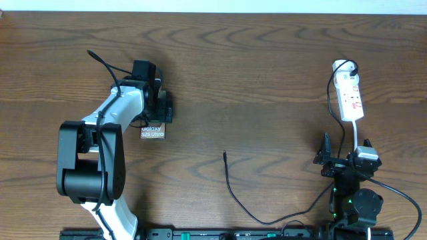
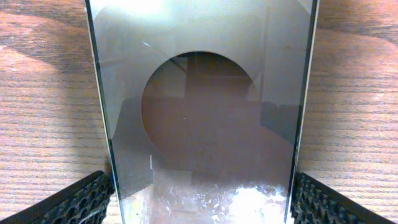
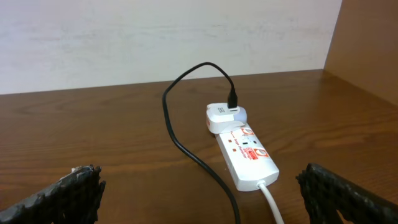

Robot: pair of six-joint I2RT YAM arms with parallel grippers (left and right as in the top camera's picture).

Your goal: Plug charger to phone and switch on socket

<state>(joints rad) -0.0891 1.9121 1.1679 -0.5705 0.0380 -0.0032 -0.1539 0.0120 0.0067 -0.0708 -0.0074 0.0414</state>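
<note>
Clamping the phone at its edges, jaws of the left gripper could skew it, so the charger tip, lying well right of the phone, misses the port; the right gripper has its jaws spread, empty.

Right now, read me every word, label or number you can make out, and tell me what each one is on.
"Galaxy S25 Ultra": white print on the phone, seen from overhead.
Socket: red marks on its face, too small to read in either view.
Charger plug: a small dark mark, too blurred to read.
Nothing else carries text.
</note>
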